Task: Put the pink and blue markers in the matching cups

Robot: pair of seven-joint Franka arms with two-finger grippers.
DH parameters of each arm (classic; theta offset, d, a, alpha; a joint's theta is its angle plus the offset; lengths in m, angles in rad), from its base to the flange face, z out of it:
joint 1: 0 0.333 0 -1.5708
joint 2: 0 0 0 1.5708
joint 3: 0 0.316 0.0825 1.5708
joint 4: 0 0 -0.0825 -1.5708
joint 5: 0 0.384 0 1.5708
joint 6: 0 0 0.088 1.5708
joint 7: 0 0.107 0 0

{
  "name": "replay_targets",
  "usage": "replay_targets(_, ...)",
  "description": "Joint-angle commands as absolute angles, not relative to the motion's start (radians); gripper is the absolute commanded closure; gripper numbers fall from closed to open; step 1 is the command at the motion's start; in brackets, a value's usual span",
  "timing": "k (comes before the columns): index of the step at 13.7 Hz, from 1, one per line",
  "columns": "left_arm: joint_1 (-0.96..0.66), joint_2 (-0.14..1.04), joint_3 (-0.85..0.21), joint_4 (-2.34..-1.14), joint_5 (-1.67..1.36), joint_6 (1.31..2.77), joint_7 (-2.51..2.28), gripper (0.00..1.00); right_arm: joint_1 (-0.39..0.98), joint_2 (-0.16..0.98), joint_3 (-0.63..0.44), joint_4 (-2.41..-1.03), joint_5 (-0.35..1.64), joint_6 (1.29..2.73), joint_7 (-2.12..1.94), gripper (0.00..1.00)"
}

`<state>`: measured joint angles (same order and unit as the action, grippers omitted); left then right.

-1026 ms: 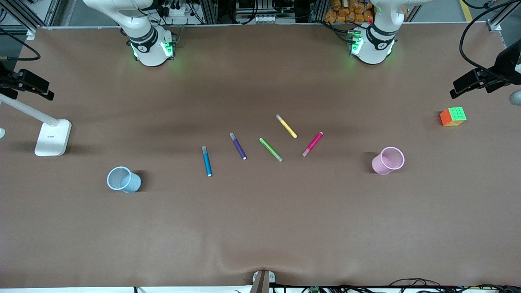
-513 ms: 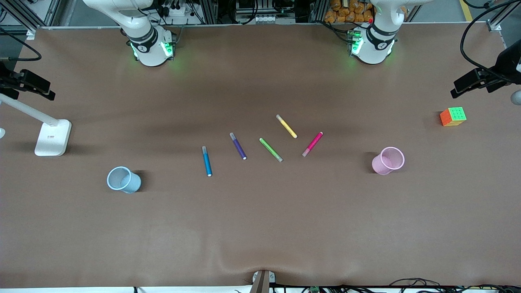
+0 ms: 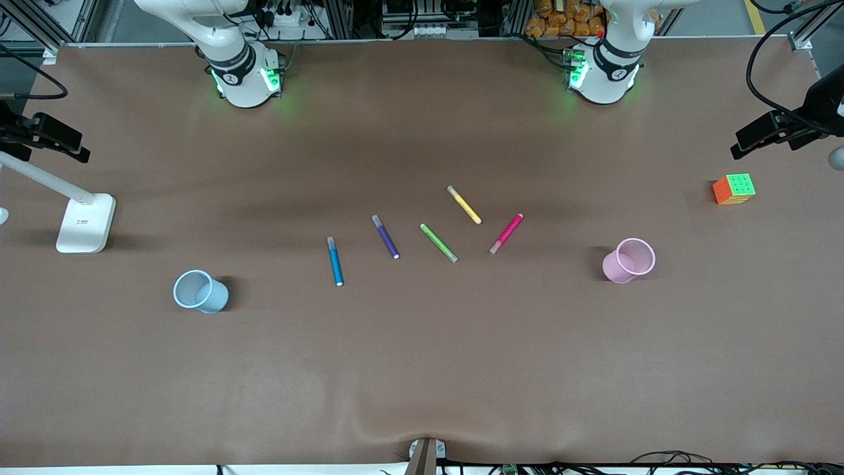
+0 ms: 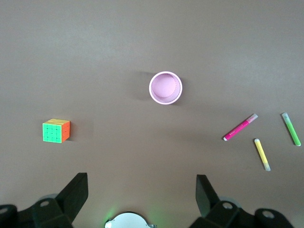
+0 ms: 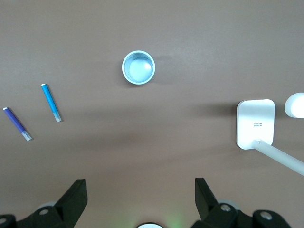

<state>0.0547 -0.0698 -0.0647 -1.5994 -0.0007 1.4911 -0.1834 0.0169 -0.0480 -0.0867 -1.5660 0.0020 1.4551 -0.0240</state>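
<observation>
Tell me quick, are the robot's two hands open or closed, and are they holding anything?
Left gripper: open, holding nothing, high over the table.
Right gripper: open, holding nothing, high over the table.

Matt brown table (image 3: 422, 369) covering, smooth plastic pink cup (image 3: 628, 260), glossy plastic cube (image 3: 734, 189)

Both arms are glossy white with rounded housings. Each base (image 3: 247, 82) carries a black ring band bearing a small white mark, lit by green lamps; black cables trail beside the left arm's base (image 3: 603, 76). Each claw (image 4: 142, 190) has two matte black, wedge-shaped fingers (image 5: 76, 194) with screw holes.
</observation>
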Motion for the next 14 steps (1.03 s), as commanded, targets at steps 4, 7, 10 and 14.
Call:
replay_targets(4,0.061,-0.071,-0.067,-1.583,0.0,1.471,-0.163,0.0,0.017,-0.048,-0.086,-1.575,0.026,1.45,-0.018,0.0)
replay_targets(7,0.061,-0.071,-0.067,-1.583,0.0,1.471,-0.163,0.0,0.017,-0.048,-0.086,-1.578,0.029,1.45,-0.018,0.0)
replay_targets(10,0.061,-0.067,-0.067,-1.582,0.0,1.471,-0.163,0.0,0.017,-0.048,-0.084,-1.578,0.029,1.45,-0.018,0.0)
replay_targets(14,0.058,-0.051,-0.067,-1.569,0.0,1.471,-0.166,0.0,0.017,-0.048,-0.084,-1.585,0.029,1.45,-0.017,0.0)
